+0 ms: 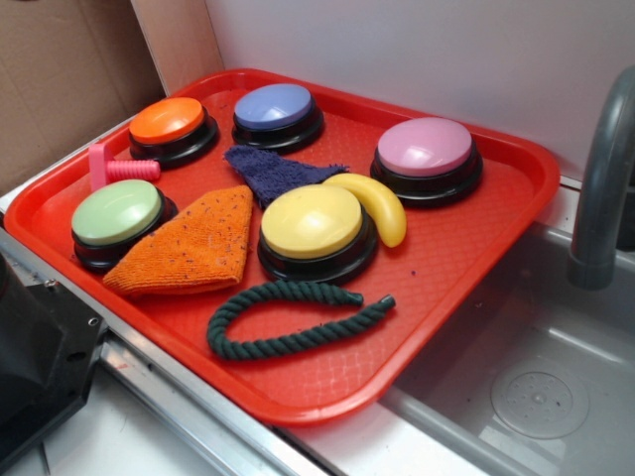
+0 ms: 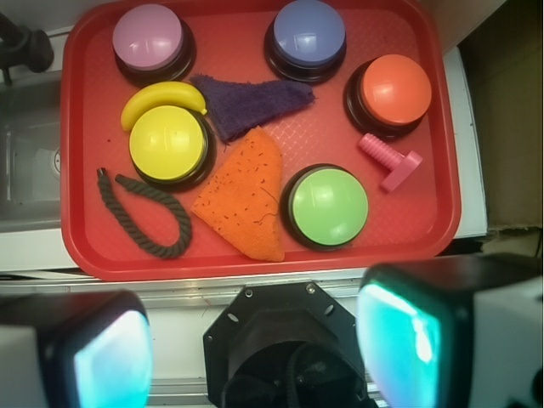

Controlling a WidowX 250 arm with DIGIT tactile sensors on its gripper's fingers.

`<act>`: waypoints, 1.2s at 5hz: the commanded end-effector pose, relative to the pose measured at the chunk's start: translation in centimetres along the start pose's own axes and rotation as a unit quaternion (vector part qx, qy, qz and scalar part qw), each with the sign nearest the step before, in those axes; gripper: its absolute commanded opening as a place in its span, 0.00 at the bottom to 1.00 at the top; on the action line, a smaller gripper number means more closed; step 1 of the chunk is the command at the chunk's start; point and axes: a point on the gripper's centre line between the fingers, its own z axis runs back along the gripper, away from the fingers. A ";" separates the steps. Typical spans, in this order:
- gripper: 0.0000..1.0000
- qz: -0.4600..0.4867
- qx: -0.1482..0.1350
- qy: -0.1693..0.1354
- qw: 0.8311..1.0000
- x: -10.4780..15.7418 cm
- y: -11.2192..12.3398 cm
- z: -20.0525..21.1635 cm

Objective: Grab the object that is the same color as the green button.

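The dark green twisted rope lies bent in a loop near the front edge of the red tray. The pale-green button sits on a black base at the tray's left side in the exterior view. My gripper shows only in the wrist view, high above the tray's near edge and over the black robot base. It is open, with nothing between its fingers. The gripper itself is out of the exterior view.
Also on the tray: yellow button, orange button, blue button, pink button, orange cloth, purple cloth, banana, pink bolt. A grey sink and faucet stand right.
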 end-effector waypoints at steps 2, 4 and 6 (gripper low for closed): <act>1.00 0.002 -0.009 -0.016 1.000 0.3 -1.0 -1.7; 1.00 0.023 -0.037 -0.011 0.999 0.8 -4.0 -6.7; 1.00 0.056 -0.062 0.008 0.996 2.1 -7.3 -12.8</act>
